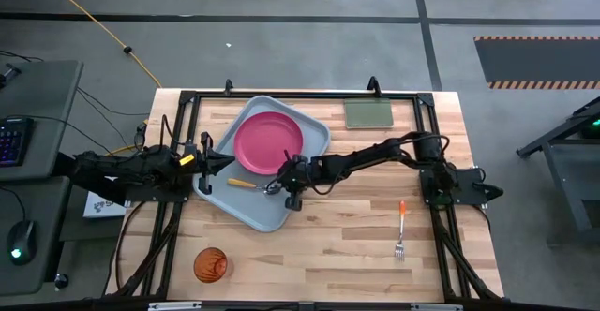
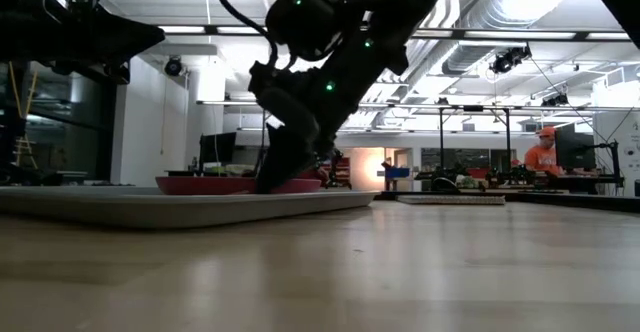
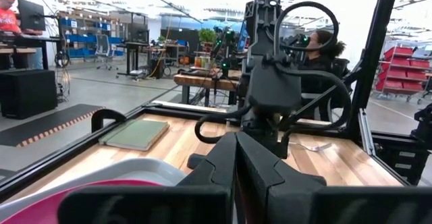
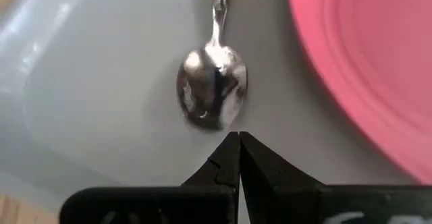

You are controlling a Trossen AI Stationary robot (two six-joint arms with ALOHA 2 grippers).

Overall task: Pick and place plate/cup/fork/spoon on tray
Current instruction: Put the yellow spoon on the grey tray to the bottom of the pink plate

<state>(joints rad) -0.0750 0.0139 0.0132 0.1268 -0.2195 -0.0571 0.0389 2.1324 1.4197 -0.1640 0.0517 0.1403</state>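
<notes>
The spoon (image 4: 212, 89) lies flat on the floor of the tray (image 1: 267, 215), its shiny metal bowl just in front of the right gripper (image 4: 237, 137) and its orange plastic handle pointing away across the tray, beside the rim of the plate (image 4: 378, 69). It looks light, stiff and slick: polished metal that mirrors the gripper above it, on smooth plastic, so it would likely skate if nudged rather than pinched. The narrow neck or the handle seems the better place to take hold, since the rounded bowl offers little for two fingers to bite on. The right gripper's fingers are pressed together, holding nothing, tips just short of the bowl. The plate is round, magenta-pink plastic with a shallow rim, sitting in the far part of the tray; probably light and rigid, best taken by its edge. The tray is grey-blue plastic with rounded corners and a raised rim, lying at an angle on the pale wooden table (image 1: 337, 245). Well apart on bare wood are the fork (image 1: 400, 230), metal tines and a red-orange handle, near the right side, and the cup (image 1: 211, 265), a translucent orange tumbler near the front edge, both not yet on the tray. The left gripper (image 1: 225, 164) waits at the tray's left edge, its fingers closed.
</notes>
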